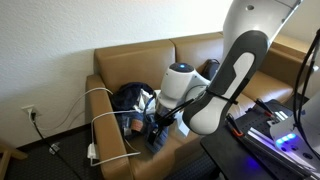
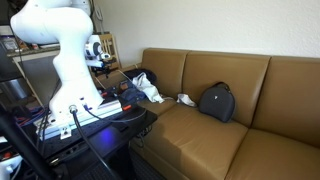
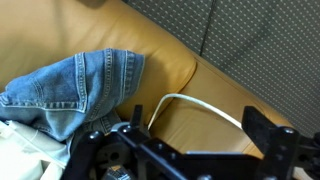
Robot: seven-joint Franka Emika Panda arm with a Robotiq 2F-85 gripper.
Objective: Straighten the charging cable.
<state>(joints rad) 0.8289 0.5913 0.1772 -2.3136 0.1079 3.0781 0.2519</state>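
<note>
The black two-fingered gripper (image 3: 185, 152) is sitting along the bottom edge of the wrist view with its jaws spread wide, gripping nothing. The long thin white charging cable (image 3: 190, 99) is arching in a loop across the tan leather sofa cushion (image 3: 205, 75) at the centre of that frame, just above the gap between the jaws. In an exterior view the same cord (image 1: 98, 93) is draping over the sofa's armrest at the left of the frame and hanging down its outer side.

Several things are threatening the grasp. The crumpled blue denim jeans (image 3: 80, 85) are lying at the left of the wrist view, just beside the loop's left end, so a closing jaw is likely risking a pinch of cloth along with the cord, or instead of it. The cord is thin and the leather is yielding, so the fingers may be closing over it without catching. If the pull is running away from the armrest, the hanging part could be snagging there; whether its far end is fixed, I cannot tell
</note>
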